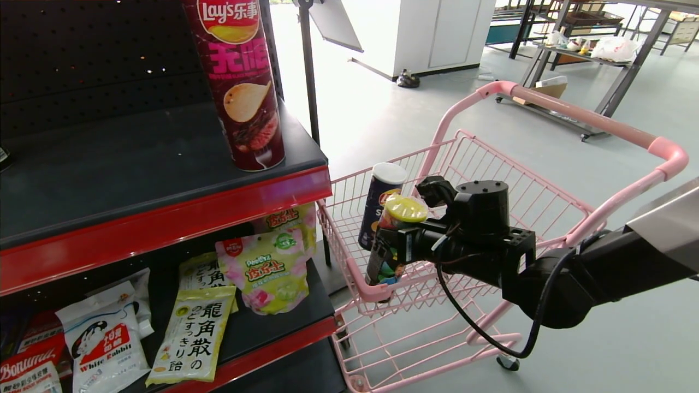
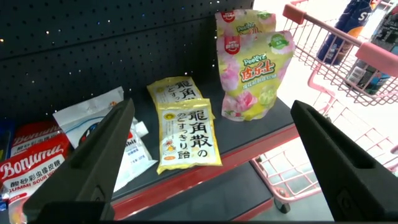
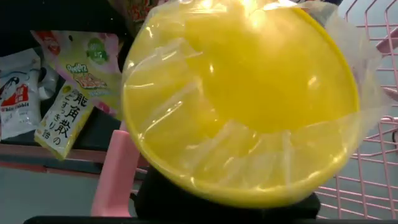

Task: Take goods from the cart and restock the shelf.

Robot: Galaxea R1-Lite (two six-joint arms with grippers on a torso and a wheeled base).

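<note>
My right gripper (image 1: 389, 246) is shut on a slim can with a yellow lid (image 1: 404, 209) and holds it upright at the near left corner of the pink cart (image 1: 551, 112). The plastic-wrapped yellow lid (image 3: 242, 106) sits close before the right wrist camera. Just behind it, a dark blue can with a white lid (image 1: 380, 199) stands in the cart basket. A tall red chips can (image 1: 241, 87) stands on the upper shelf (image 1: 136, 164). My left gripper (image 2: 211, 180) is open with nothing between its fingers, facing the lower shelf.
The lower shelf holds a pink-green pouch (image 1: 266, 270), yellow sachets (image 1: 194, 333) and a white candy bag (image 1: 106, 341). A red rail (image 1: 164, 221) fronts the upper shelf. A metal pole (image 1: 310, 71) stands between shelf and cart. Open floor lies beyond the cart.
</note>
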